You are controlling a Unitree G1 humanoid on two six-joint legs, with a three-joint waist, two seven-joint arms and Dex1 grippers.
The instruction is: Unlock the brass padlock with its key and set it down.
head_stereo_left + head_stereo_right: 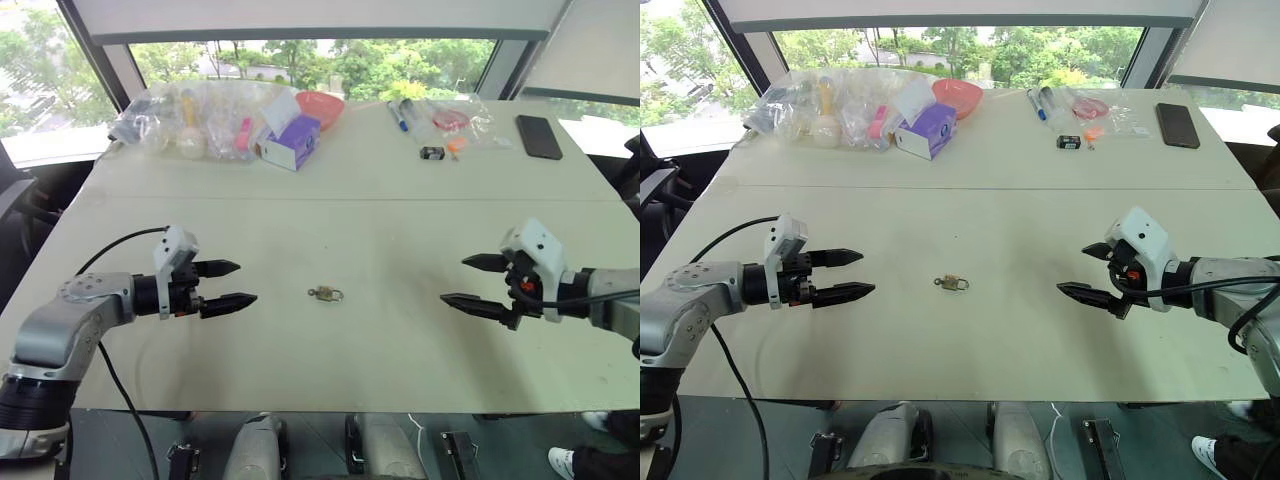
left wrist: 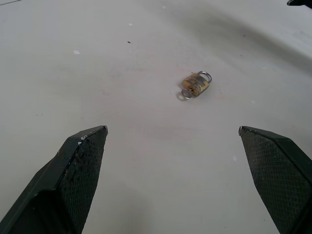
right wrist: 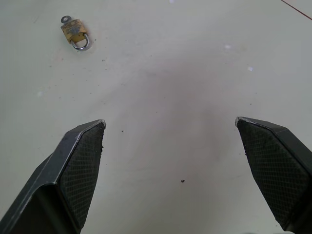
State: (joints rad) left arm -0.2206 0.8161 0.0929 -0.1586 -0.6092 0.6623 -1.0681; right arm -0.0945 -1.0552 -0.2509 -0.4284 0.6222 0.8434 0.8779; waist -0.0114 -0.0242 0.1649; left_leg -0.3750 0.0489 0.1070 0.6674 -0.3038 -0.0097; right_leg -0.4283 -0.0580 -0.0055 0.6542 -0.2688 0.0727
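The table (image 1: 400,330) is under both claws. The left claw (image 1: 228,284) and the right claw (image 1: 470,281) hover above it with fingers spread wide, both empty, tips facing each other. The padlock (image 1: 327,293) lies flat between them, well apart from each. The key (image 2: 185,93) sticks out of its body, on the end away from the shackle.

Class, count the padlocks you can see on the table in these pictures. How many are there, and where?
1. The brass padlock lies alone mid-table, between the two open grippers. The bagged clutter at the far edge could hide more.
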